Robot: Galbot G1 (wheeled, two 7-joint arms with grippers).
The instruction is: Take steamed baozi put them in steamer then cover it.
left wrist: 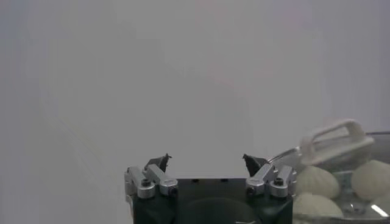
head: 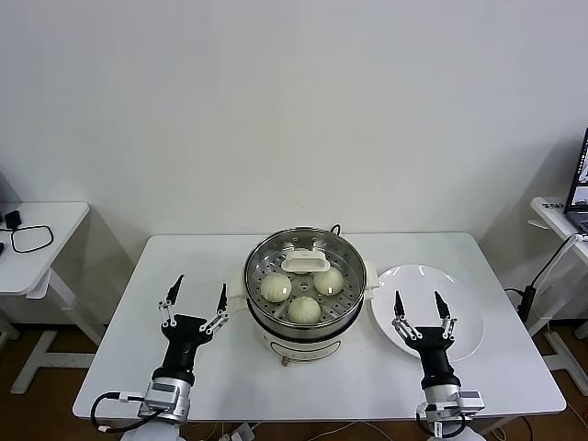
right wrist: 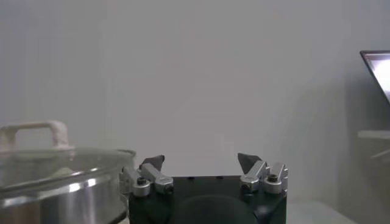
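Note:
The steamer (head: 250, 278) stands mid-table on its white base, with a clear glass lid resting on it by its white handle (head: 305, 264). Through the glass I see three steamed baozi (head: 276, 288), (head: 328, 280), (head: 304, 310) on the perforated tray. My left gripper (head: 201, 281) is open and empty, fingers pointing up, left of the steamer. My right gripper (head: 417, 296) is open and empty over the near edge of the white plate (head: 467, 317), which is bare. The left wrist view shows my left gripper (left wrist: 206, 158) beside baozi (left wrist: 317, 181). The right wrist view shows my right gripper (right wrist: 200, 158) beside the steamer (right wrist: 55, 196) and the lid handle (right wrist: 33, 129).
The white table (head: 184, 257) carries the steamer and the plate. A side desk (head: 46, 220) with a black cable (head: 28, 241) stands at the left. Another desk with a laptop (head: 581, 179) stands at the right, and a cord (head: 544, 276) hangs beside it.

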